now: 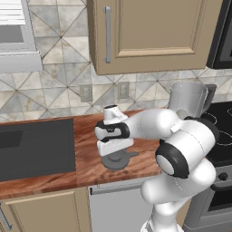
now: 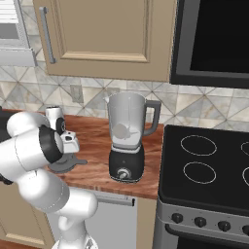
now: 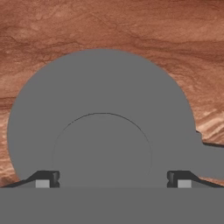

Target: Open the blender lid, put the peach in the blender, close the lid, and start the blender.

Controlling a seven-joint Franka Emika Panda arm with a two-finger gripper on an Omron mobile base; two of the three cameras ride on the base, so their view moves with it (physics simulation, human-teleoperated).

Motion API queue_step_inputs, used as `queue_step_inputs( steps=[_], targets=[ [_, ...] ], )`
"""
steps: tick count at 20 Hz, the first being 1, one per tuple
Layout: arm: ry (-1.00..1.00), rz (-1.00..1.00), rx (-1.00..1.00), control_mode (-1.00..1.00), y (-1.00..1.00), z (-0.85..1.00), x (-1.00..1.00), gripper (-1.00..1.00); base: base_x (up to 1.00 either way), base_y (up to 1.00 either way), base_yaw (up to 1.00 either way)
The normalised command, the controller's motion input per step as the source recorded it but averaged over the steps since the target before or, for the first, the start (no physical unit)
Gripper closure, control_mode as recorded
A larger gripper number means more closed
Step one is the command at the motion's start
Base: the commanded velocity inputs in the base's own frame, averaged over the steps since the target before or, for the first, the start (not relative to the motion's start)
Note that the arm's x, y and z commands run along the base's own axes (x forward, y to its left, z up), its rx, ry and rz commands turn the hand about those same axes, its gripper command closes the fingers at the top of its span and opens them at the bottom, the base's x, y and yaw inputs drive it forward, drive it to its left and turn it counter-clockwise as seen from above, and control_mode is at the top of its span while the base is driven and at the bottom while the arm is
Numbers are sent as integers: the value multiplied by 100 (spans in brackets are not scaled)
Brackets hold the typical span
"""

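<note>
The blender (image 2: 126, 163) stands on the wooden counter next to the stove, its clear jar (image 1: 188, 97) open at the top. A pale round shape, the peach (image 2: 125, 130), shows through the jar wall. The blender lid (image 3: 100, 87) lies flat on the counter to the blender's left, also visible as a dark disc (image 1: 118, 159) under the hand and as the lid (image 2: 65, 165) beside my arm. My gripper (image 3: 113, 180) hangs right over it, open, one fingertip on each side of the raised centre knob (image 3: 101, 151) without touching it.
A dark sink (image 1: 36, 145) is set in the counter to the left. The black stove (image 2: 209, 165) borders the blender on the right, with a microwave (image 2: 214, 39) above. An upper cabinet (image 1: 149, 31) hangs over the counter (image 1: 86, 158).
</note>
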Motion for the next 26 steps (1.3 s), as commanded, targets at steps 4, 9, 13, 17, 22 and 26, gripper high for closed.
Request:
queue_step_inputs(
  steps=[4,9,13,17,22,26],
  targets=[
    [0,0,0,-100,0,-10,0,-100,0,0,0],
    [0,0,0,-100,0,-6,0,-100,0,0,0],
    [0,1,0,-100,0,-7,0,-100,0,0,0],
    [0,1,0,-100,0,0,-1,-100,0,0,0],
    [0,1,0,-100,0,0,-1,-100,0,0,0],
    [0,3,0,-100,0,0,-9,-100,0,0,0]
  ],
)
